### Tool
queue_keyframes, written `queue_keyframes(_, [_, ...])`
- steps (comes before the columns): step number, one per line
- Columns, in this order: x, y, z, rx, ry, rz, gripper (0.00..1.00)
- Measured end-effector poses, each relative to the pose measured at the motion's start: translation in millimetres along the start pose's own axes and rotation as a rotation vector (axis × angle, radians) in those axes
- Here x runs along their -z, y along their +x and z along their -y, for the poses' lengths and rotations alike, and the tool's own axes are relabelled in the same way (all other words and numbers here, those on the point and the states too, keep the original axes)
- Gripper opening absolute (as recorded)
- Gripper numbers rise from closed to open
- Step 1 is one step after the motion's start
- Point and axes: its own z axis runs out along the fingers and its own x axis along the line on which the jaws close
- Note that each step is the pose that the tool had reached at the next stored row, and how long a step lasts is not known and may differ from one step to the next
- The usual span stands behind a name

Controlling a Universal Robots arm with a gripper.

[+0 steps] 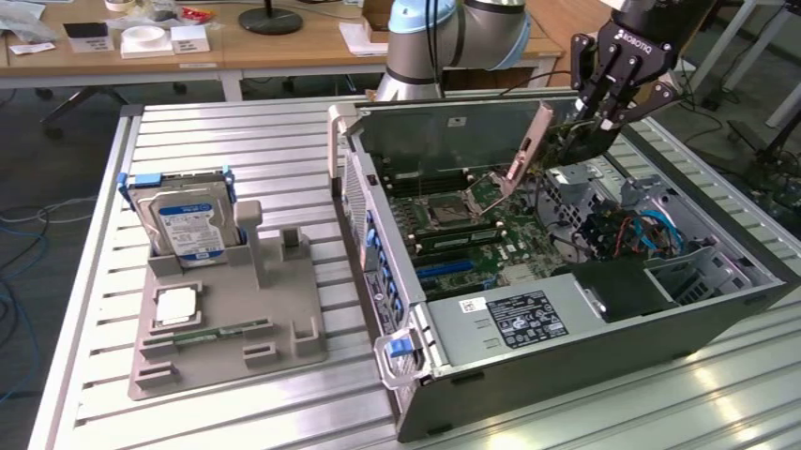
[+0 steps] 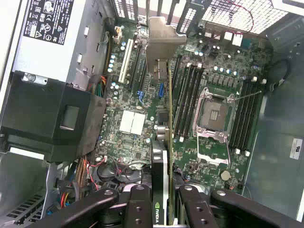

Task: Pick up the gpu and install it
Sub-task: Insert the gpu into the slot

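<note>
My gripper [image 1: 610,114] is shut on the gpu [image 1: 573,141], a dark card held on edge above the far side of the open computer case [image 1: 551,375]. Its silver end bracket [image 1: 536,141] points toward the case's rear wall. In the wrist view the gpu [image 2: 165,142] appears edge-on between my two black fingers [image 2: 137,209], with the bracket [image 2: 159,42] at its far end. It hangs over the green motherboard [image 2: 133,95], between the expansion slots [image 2: 124,61] and the memory slots [image 2: 187,99].
A grey parts holder [image 1: 288,328] at the exterior view's left carries a silver hard drive [image 1: 188,220], a processor [image 1: 175,305] and a green memory stick [image 1: 219,331]. Inside the case are the power supply [image 1: 526,319], a black shroud [image 1: 620,286], cables [image 1: 632,230] and the processor socket [image 2: 211,114].
</note>
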Motion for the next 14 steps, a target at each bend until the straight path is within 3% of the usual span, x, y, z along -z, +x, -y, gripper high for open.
queue_keyframes(14, [0.0,0.0,0.0,-0.003,0.0000,0.0001,0.27])
